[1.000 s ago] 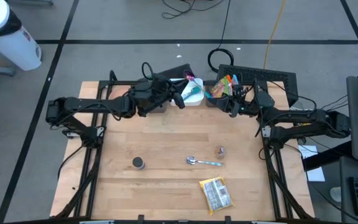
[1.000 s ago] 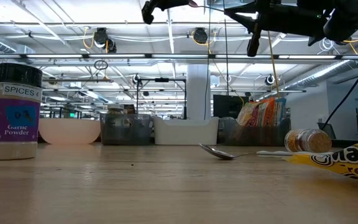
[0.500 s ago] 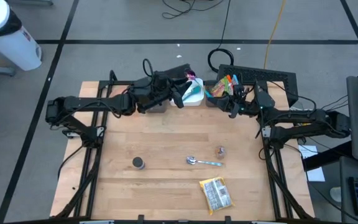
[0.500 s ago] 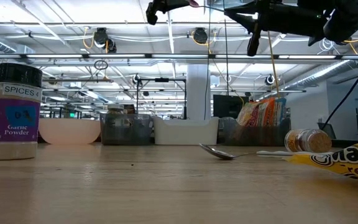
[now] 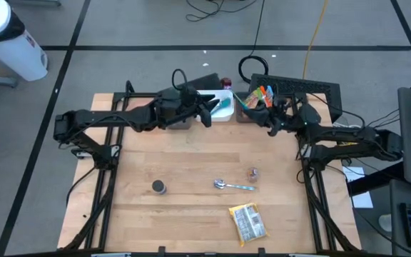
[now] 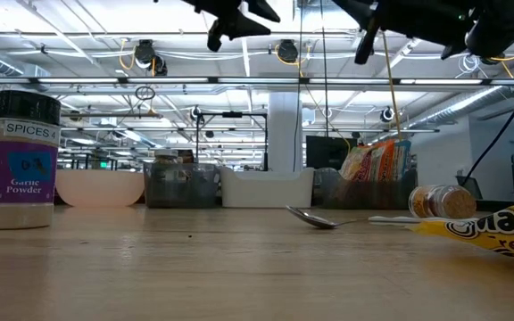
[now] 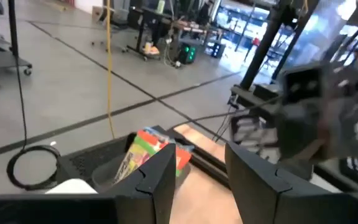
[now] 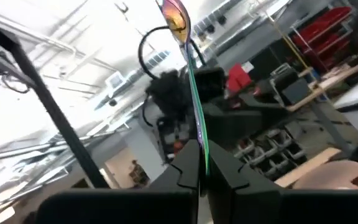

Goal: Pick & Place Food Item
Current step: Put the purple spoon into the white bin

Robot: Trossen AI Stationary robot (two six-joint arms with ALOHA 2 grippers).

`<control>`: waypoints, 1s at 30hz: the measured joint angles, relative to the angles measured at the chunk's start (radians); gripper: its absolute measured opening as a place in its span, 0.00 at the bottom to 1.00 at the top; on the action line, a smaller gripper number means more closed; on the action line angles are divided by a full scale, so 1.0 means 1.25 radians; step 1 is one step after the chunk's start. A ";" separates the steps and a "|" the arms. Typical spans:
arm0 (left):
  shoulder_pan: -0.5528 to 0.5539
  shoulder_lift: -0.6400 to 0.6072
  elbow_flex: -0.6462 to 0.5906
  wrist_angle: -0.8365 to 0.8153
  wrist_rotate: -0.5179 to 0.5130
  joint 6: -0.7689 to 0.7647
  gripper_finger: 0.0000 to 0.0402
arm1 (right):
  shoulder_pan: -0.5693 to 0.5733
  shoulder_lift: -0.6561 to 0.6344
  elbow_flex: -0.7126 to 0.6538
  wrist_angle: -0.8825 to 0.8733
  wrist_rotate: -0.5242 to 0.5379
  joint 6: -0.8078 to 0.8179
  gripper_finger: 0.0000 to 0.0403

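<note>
Snack packet (image 5: 248, 222): well apart from grippers; likely light, crinkly; pinch an edge.
Left gripper (image 7: 199, 163): open, empty.
Right gripper (image 8: 205, 163): clamped on thin green stick (image 8: 194, 93).

Matt wooden table (image 5: 191, 164), shiny metal spoon (image 5: 223, 185)

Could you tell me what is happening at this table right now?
Both arms are up at the back of the table. The left gripper hovers open and empty by the white bin. The right gripper is shut on a thin green-stemmed item. A spice jar, spoon and snack packet lie untouched.
</note>
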 joint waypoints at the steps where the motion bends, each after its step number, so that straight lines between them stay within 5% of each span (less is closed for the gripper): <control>1: 0.000 0.000 0.000 0.005 0.000 0.001 0.36 | -0.001 0.001 0.000 -0.012 -0.001 0.001 0.00; 16: 0.019 -0.003 0.001 0.053 0.116 -0.005 0.37 | -0.002 0.003 -0.001 -0.135 -0.020 -0.027 0.00; 30: 0.032 -0.003 0.002 0.095 0.138 -0.039 0.52 | -0.003 0.003 -0.001 -0.178 -0.020 -0.041 0.00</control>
